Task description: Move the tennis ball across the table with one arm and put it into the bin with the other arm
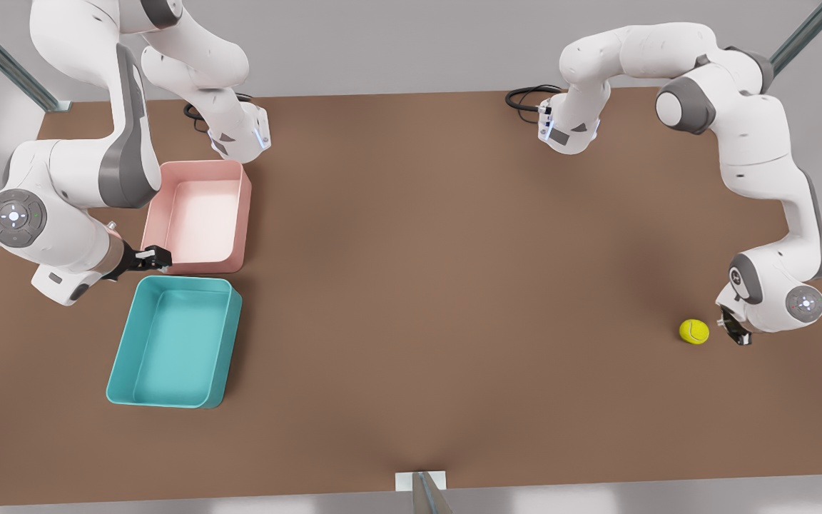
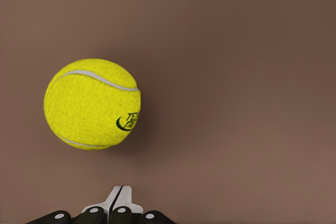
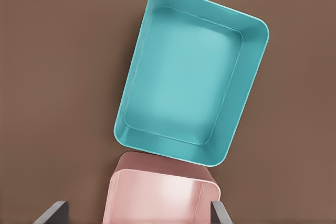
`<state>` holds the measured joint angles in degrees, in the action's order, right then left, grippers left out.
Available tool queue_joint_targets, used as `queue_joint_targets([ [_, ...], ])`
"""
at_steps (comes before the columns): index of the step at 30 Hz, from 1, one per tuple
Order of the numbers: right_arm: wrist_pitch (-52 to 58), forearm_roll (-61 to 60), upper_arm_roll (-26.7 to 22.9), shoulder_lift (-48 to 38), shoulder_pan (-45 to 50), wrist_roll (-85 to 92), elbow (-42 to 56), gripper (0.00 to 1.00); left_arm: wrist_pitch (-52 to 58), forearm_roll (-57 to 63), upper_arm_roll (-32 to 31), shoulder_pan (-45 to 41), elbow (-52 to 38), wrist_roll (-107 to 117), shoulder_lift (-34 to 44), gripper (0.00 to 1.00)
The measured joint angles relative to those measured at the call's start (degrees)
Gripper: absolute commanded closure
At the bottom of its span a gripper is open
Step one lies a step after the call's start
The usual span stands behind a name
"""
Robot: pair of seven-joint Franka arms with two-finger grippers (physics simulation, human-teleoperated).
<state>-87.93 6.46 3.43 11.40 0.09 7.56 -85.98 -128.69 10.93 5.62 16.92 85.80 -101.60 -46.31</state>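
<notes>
Nearest the front view's camera, the bin [image 1: 174, 343] sits empty on the tabletop [image 1: 425, 285], well apart from the tennis ball [image 1: 694, 331]. Beside that ball the left hand [image 2: 122, 199] is closed, holding nothing, seemingly poised to push. Over the bins, the right hand [image 3: 134, 213] waits, fingers spread, empty.

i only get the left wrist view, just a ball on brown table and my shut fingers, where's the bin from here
Observer: the teal bin is at the front view's left, far across the table from the tennis ball beside your left gripper.
Operator: anything in it
Observer: no, the right wrist view shows it empty.
Operator: any lookalike nearby
Observer: yes, a pink tub sits right next to it, on the far side.
Operator: where's the other arm
Observer: the right gripper hangs open above where the two tubs meet.
</notes>
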Motion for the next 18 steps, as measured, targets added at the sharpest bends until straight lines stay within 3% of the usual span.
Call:
queue_joint_targets([
  [18, -0.04, 0.0, 0.09, 0.09, 0.17, 0.24, -0.09, 0.0, -5.09, -1.67, -0.34, -1.53, 0.62, -6.14, -1.21, 0.79],
])
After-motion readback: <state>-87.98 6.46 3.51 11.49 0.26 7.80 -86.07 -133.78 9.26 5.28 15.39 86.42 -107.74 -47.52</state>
